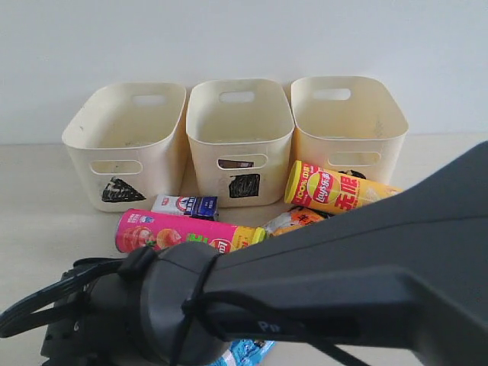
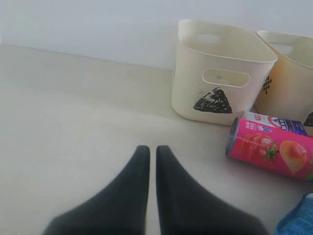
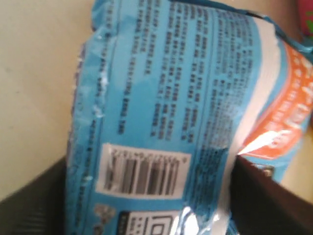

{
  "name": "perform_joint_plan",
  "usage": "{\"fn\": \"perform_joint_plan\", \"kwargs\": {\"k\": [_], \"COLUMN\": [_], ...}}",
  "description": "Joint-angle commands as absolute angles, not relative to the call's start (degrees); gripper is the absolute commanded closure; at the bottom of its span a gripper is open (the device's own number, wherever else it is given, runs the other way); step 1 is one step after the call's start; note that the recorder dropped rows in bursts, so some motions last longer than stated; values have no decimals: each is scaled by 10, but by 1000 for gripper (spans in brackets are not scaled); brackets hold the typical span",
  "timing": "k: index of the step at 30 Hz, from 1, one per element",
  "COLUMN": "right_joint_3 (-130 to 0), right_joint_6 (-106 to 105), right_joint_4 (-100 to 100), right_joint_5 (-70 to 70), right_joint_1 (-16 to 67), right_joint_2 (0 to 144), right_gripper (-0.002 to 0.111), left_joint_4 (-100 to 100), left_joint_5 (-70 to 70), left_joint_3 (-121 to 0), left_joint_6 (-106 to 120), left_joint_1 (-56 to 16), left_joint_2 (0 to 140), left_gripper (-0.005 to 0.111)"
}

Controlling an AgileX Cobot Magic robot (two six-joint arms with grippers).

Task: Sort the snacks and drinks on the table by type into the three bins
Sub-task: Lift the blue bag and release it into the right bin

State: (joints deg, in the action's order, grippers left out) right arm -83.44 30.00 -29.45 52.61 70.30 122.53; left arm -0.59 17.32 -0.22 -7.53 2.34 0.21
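The blue bag (image 3: 166, 98) lies on the table (image 1: 30, 213) between the wide-apart fingers of my right gripper (image 3: 149, 166), which is open around it. Only a corner of that bag (image 1: 248, 352) peeks out under the right arm (image 1: 343, 282) in the exterior view. My left gripper (image 2: 152, 149) is shut and empty, over bare table left of the pink chip tube (image 2: 271, 154). The triangle bin (image 1: 126, 145), square bin (image 1: 239, 137) and third bin (image 1: 347, 126) stand in a row at the back. In front of them lie the pink tube (image 1: 183, 232), yellow-orange tube (image 1: 335, 191), white-and-blue carton (image 1: 185, 205) and orange-white bag (image 1: 293, 221).
The right arm crosses the front of the exterior view and hides the near table. A white wall (image 1: 244, 38) rises right behind the bins. Bare table (image 2: 73, 107) stretches to the left of the triangle bin (image 2: 220, 73).
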Motion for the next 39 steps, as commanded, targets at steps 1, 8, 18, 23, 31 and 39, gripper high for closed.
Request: {"fn": "perform_joint_plan", "kwargs": {"k": [1, 8, 18, 23, 31, 39], "right_joint_3": [-836, -836, -836, -836, -836, -836], "right_joint_6": [303, 300, 294, 293, 275, 251], "right_joint_4": [-288, -288, -275, -273, -285, -327], "right_joint_5": [541, 564, 567, 567, 575, 594], "right_joint_1": [703, 703, 703, 703, 702, 636], "right_joint_2": [1233, 1209, 1099, 1041, 963, 902], "right_gripper": [77, 107, 107, 107, 107, 107], "left_joint_4": [-10, -10, -10, -10, -10, -10], "left_joint_5": [170, 170, 170, 170, 170, 170], "left_joint_3": [0, 0, 0, 0, 0, 0], "left_joint_6": [-75, -75, -75, -75, -75, -75], "left_joint_1": [23, 23, 23, 23, 23, 23], "left_joint_2": [0, 0, 0, 0, 0, 0], "left_gripper": [102, 102, 102, 102, 102, 102]}}
